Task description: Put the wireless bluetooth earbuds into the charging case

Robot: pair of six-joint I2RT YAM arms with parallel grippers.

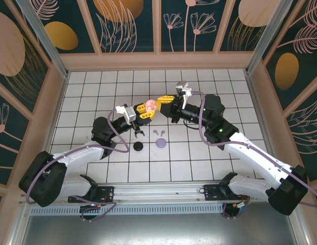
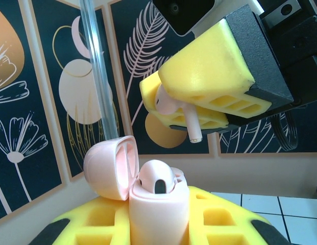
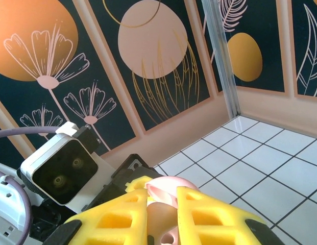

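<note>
1. The step in hand, as I judge it, is seating the second bud. The left gripper point(image 2: 159, 217) is clenched around the body of the pink charging case point(image 2: 157, 206), holding it upright above the tabletop point(image 1: 97, 92). The lid point(image 2: 110, 168) is swung open to one side.
2. The right gripper point(image 2: 185, 104) grasps a pale pink earbud point(image 2: 174, 108) by its head between the yellow pads. The stem points down and hangs above the case, apart from it.
3. One earbud point(image 2: 155, 179) sits in the case. The free socket beside it is hard to make out from the left wrist view.
4. To do this well, first line the stem up over the free socket, not over the seated bud. Then tilt the bud so the stem runs parallel to the socket's axis, and lower it slowly and straight.
5. Keep the case steady and level. Any twist in the left grip would shift the target.
6. Release only once the head sits flush. Opening early could let the bud glance off the rim and drop.
7. Keep the yellow pads clear of the open lid on the way down.
8. On the tabletop in the top view lie a black case point(image 1: 139, 147), a lilac case point(image 1: 161, 144) and lilac earbuds point(image 1: 159, 132).
9. No brand, label or writing is readable on the case, buds or grippers.
</note>
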